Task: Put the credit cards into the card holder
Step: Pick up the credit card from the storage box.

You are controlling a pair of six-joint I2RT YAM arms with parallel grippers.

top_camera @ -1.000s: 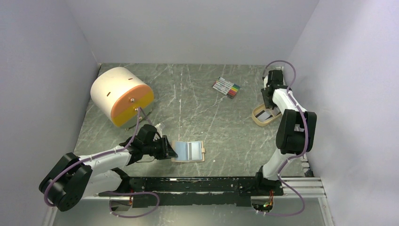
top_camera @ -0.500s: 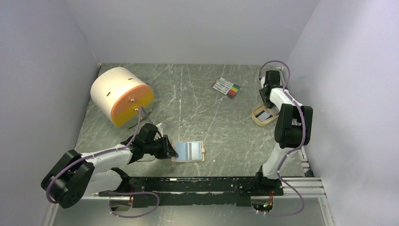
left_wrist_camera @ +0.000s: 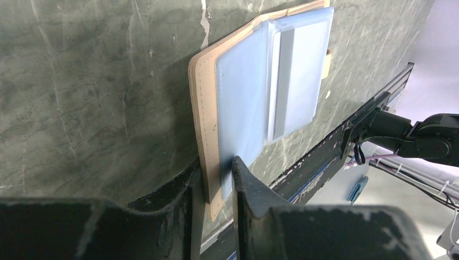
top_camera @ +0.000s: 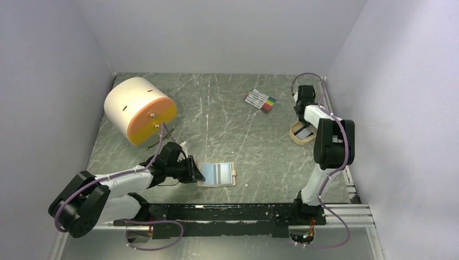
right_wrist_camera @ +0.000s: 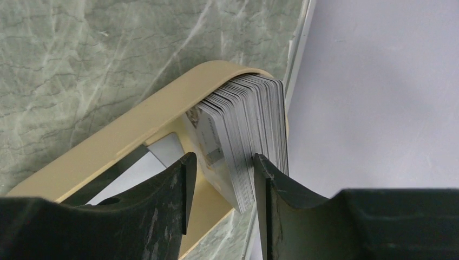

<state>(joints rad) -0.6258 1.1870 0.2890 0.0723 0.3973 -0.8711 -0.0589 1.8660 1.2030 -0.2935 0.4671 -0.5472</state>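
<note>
right gripper (right_wrist_camera: pixel 222 184) stands apart astride the front cards (right_wrist_camera: pixel 243 124), upright in the tray (right_wrist_camera: pixel 124 135) at frame centre, seemingly not pinching. thin, stiff, slick, light: pinch few, by the top edge. left gripper (left_wrist_camera: pixel 212 184) clamps the holder (left_wrist_camera: pixel 243 103) at its lower edge.

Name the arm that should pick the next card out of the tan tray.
Right. The right gripper hangs at the tray, its open jaws astride part of the credit cards standing there. The left gripper is shut on the edge of the open card holder, far from the tray.
</note>
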